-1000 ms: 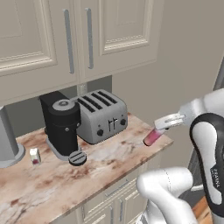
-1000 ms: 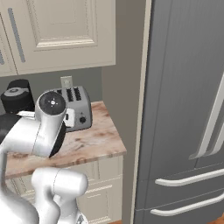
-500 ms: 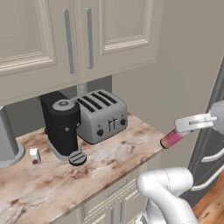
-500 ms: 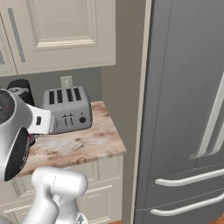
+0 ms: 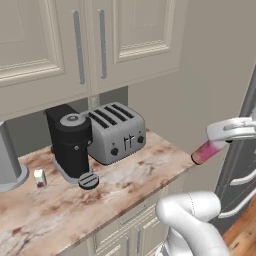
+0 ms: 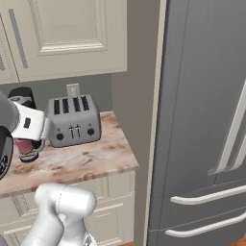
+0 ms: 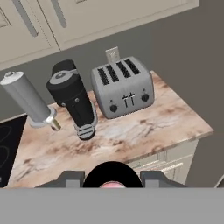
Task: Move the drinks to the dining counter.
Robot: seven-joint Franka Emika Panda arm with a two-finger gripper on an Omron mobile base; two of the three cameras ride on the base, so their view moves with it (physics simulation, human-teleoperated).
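The pink bottle is clamped in the jaws, tilted and carried in the air just off the edge of the counter. It should be kept firmly gripped and swung clear of the toaster.

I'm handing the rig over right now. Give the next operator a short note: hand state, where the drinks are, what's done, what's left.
Hand: shut on the pink bottle, held tilted in the air, off the edge of the toaster counter.
Whitish bottle: standing on that counter, left of the coffee machine and toaster.
Done: pink bottle picked up.
Left: carry it to the dining counter, set it down, then return for the whitish bottle.
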